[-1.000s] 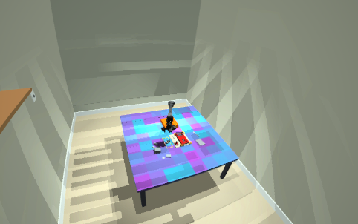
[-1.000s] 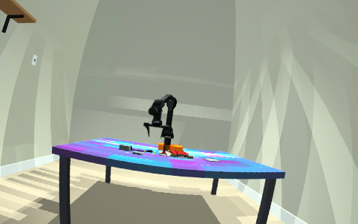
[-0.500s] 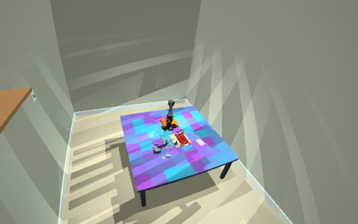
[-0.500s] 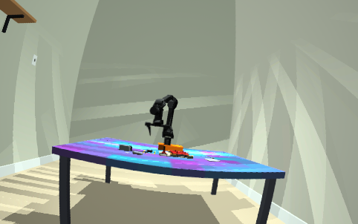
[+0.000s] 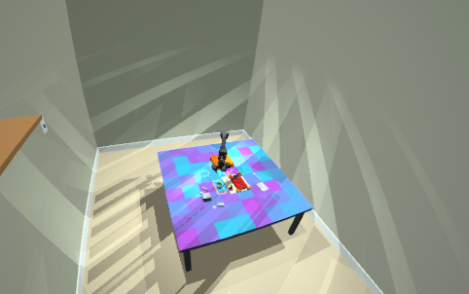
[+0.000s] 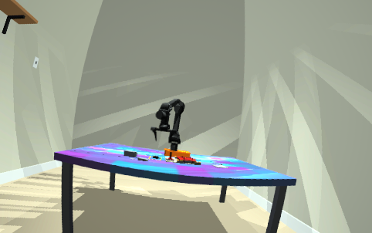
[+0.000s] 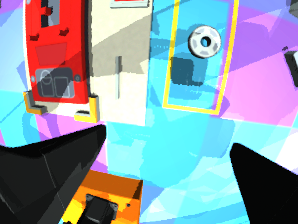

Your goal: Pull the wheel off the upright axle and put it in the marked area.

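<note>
At the bottom of the wrist view, the gripper [image 7: 166, 183] stood spread wide with nothing between its two dark fingers, hanging well above the table [image 7: 193, 143] and touching nothing. Beyond and below it, ahead and a little toward the right-hand finger, the wheel [image 7: 204, 42] lay flat with its bore facing up, inside the yellow-outlined marked area [image 7: 201, 43], whose long side ran away from the gripper. Farther off to the left sat a red block [image 7: 56, 32] on a pale base plate [image 7: 127, 36], so any further move was judged a plain retreat upward.
</note>
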You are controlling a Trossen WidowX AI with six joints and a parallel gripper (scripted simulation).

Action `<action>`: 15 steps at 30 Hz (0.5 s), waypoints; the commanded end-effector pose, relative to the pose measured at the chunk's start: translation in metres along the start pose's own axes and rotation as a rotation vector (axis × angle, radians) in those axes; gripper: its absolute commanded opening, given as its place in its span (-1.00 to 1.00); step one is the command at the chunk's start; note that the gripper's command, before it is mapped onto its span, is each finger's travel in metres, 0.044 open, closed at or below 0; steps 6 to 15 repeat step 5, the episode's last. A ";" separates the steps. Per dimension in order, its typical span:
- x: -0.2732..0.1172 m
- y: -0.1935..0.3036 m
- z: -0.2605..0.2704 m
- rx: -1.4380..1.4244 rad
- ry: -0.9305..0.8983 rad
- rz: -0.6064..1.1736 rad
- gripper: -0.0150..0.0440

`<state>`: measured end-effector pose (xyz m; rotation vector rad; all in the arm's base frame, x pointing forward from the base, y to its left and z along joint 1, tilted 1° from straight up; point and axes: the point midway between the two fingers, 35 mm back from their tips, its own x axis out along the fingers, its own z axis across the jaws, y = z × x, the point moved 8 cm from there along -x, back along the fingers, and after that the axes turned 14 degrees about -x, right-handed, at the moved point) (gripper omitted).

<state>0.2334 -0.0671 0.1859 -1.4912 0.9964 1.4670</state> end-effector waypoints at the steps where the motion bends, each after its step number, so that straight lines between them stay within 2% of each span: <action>1: 0.000 0.001 0.000 -0.005 -0.001 0.002 1.00; 15: 0.000 0.001 0.000 -0.005 -0.001 0.002 1.00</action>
